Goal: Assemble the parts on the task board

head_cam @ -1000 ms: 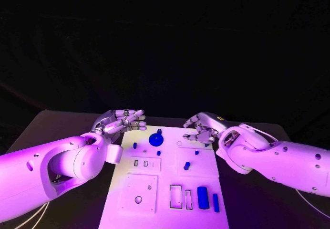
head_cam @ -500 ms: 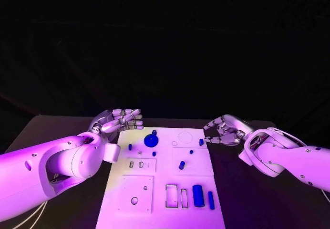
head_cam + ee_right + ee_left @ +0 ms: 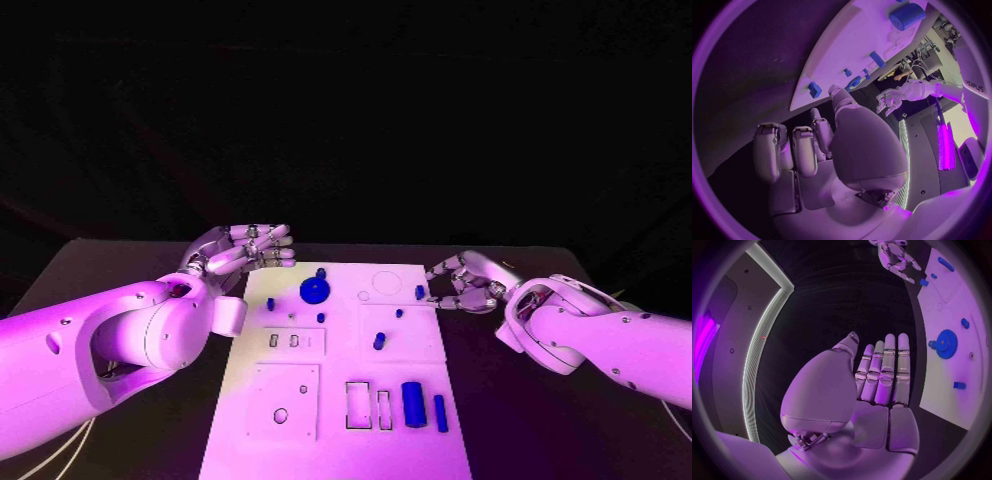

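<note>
At the far end of the task board (image 3: 281, 375) both my hands hover off its edges, neither one holding a part. My left hand (image 3: 238, 248) sits just beyond the board's far left corner, fingers straight and side by side, empty. My right hand (image 3: 469, 282) hangs just off the far right edge, fingers curled partway in with nothing between them; the closest thing to it is a small blue peg (image 3: 420, 292) at that edge.

The parts are spread over the white plate: a blue gear (image 3: 313, 291) near the far left, a short blue pin (image 3: 379, 341) around the middle, and at the near right a thick blue bar (image 3: 414, 404) with a thinner blue strip (image 3: 440, 413) beside it, both lying to the right of two rectangular slots (image 3: 369, 405) that look unfilled.

I judge this to be a moment between placements: a reach for the next piece, with much of the assembly left to do. The small peg by my right hand seems the likeliest target. Taking it calls for bringing my fingertips down over it, pinching it cleanly without knocking it off the edge, then carrying it upright to its hole.
</note>
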### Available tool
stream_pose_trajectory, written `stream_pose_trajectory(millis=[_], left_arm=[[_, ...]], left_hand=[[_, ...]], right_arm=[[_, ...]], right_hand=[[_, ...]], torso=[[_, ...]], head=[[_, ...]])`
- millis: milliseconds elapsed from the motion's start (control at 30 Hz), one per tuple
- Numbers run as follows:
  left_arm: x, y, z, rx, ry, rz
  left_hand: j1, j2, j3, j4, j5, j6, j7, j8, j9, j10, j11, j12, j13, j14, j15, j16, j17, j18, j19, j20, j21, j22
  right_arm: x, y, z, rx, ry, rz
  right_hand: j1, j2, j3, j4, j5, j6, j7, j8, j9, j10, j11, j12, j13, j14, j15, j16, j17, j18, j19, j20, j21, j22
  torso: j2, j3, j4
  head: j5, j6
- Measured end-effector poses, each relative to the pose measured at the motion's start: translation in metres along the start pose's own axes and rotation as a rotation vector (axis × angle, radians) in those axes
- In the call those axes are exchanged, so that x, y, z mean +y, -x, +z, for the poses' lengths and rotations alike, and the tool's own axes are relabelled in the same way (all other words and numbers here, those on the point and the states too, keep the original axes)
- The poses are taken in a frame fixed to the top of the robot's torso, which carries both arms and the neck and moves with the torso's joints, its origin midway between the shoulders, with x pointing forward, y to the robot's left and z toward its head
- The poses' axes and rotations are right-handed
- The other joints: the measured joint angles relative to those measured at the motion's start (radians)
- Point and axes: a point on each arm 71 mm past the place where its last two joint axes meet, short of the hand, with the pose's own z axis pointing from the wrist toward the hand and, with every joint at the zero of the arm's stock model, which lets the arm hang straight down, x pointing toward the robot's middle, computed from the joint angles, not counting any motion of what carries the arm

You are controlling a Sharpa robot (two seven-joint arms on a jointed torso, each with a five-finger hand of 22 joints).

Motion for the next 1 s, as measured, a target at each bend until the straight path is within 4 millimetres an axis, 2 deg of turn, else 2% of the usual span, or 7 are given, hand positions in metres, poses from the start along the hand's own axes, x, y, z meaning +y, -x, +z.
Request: stream_pose_trajectory(millis=[267,667,933,1000], left_arm=[[0.000,0.000,0.000,0.000,0.000,0.000],[0.000,0.001,-0.001,0.000,0.000,0.000],[0.000,0.001,-0.001,0.000,0.000,0.000],[0.000,0.001,-0.001,0.000,0.000,0.000]], left_hand=[[0.000,0.000,0.000,0.000,0.000,0.000,0.000,0.000,0.000,0.000,0.000,0.000,0.000,0.000,0.000,0.000,0.000,0.000,0.000,0.000,0.000,0.000],[0.000,0.000,0.000,0.000,0.000,0.000,0.000,0.000,0.000,0.000,0.000,0.000,0.000,0.000,0.000,0.000,0.000,0.000,0.000,0.000,0.000,0.001],[0.000,0.000,0.000,0.000,0.000,0.000,0.000,0.000,0.000,0.000,0.000,0.000,0.000,0.000,0.000,0.000,0.001,0.000,0.000,0.000,0.000,0.002],[0.000,0.000,0.000,0.000,0.000,0.000,0.000,0.000,0.000,0.000,0.000,0.000,0.000,0.000,0.000,0.000,0.001,0.000,0.000,0.000,0.000,0.002]], right_arm=[[0.002,-0.005,0.008,0.000,-0.002,-0.009],[0.001,-0.008,0.018,-0.008,-0.017,-0.025],[0.002,-0.009,0.020,-0.006,-0.016,-0.036],[0.002,-0.009,0.020,-0.006,-0.016,-0.038]], right_hand=[[0.014,0.014,0.003,-0.003,-0.004,0.000,0.000,0.000,0.000,0.000,0.000,0.000,0.005,0.000,0.000,0.000,0.000,0.000,0.000,0.000,0.000,0.000],[0.030,0.030,0.014,-0.014,-0.016,0.019,-0.004,0.005,0.003,0.000,0.000,0.006,0.013,0.000,0.000,0.000,0.000,0.000,0.000,0.000,0.000,0.000],[0.030,0.030,0.022,-0.018,-0.020,0.044,-0.011,0.018,0.007,0.006,-0.005,0.011,0.013,0.000,0.000,0.000,0.000,0.000,0.000,0.000,0.000,0.000],[0.030,0.030,0.024,-0.018,-0.020,0.049,-0.009,0.018,0.007,0.006,-0.005,0.011,0.013,0.000,0.000,0.000,0.000,0.000,0.000,0.000,0.000,0.000]], torso=[[0.004,0.0000,0.0031],[0.008,0.0001,0.0053],[0.007,0.0002,0.0049],[0.007,0.0002,0.0048]], head=[[-0.002,-0.004],[0.006,-0.012],[0.011,-0.019],[0.011,-0.020]])
